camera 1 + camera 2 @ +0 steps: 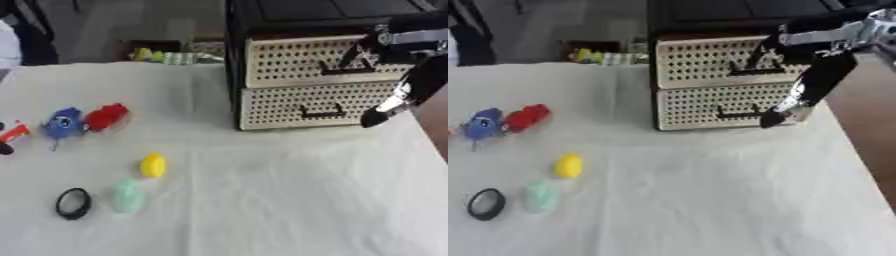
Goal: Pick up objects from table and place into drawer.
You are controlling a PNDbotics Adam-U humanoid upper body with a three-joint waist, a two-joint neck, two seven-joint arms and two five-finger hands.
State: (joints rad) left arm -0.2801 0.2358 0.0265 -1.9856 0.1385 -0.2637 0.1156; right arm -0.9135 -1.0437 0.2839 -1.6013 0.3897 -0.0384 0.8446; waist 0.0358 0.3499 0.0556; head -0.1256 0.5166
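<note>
A black cabinet (pixel 234 75) with two beige perforated drawers stands at the back right of the white-clothed table. My right hand (pixel 773 49) comes in from the upper right and is at the dark handle of the upper drawer (pixel 297 60). A long dark part of it hangs down in front of the lower drawer (pixel 289 107). On the left lie a blue toy (pixel 63 122), a red toy (pixel 107 116), a yellow egg shape (pixel 153 165), a pale green shape (pixel 127 196) and a black ring (pixel 73 203). Both drawers look shut.
A small orange thing is between the black fingertips of my left hand at the left edge. Yellow-green items (pixel 166 56) sit behind the table's far edge. The table's right edge (pixel 433 140) runs close beside the cabinet. White cloth (pixel 289 200) stretches across the front and middle.
</note>
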